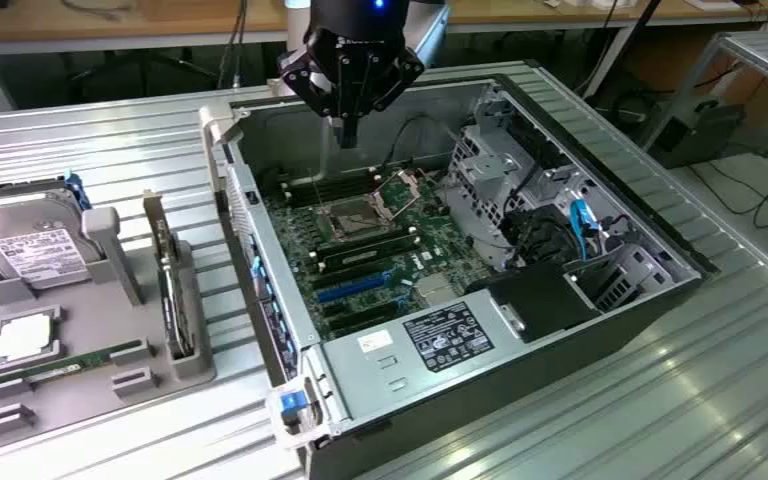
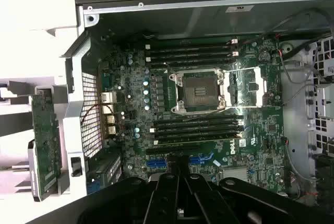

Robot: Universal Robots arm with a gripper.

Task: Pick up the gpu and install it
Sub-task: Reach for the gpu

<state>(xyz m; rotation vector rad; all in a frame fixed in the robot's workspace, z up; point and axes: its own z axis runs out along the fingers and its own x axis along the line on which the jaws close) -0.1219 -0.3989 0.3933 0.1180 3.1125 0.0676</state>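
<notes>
**Position.** The black multi-fingered pincer [image 1: 345, 135] is hanging in the upper middle of the exterior view, over the far end of the open black and silver computer case [image 1: 584, 345]. Its fingers are drawn narrow together and are gripping nothing. In the wrist view, the pincer [image 2: 177, 174] is facing straight down onto the green motherboard [image 2: 209, 130].

**Task item.** The gpu [image 1: 167, 290], a thin flat card with a brownish circuit-board back and a silver bracket, is standing on edge in a slot of the grey moulded holder [image 1: 111, 255]. This is at the exterior view's left, on the ribbed metal counter [image 1: 704, 400], well apart from the pincer. A silver boxy hard drive with a white label [image 1: 31, 250] is sitting near it in the same holder.

**Assessment.** The pick-up is not yet begun, so the reach is the step in hand.
- **Opening:** the fingers need widening before any descent.
- **Alignment:** the jaws should be squared across the card's thin faces.
- **Grip:** it is best taken on the top edge near mid-length, clear of the bracket.
- **Lift:** a straight vertical pull should be keeping the card from binding in its slot.
</notes>
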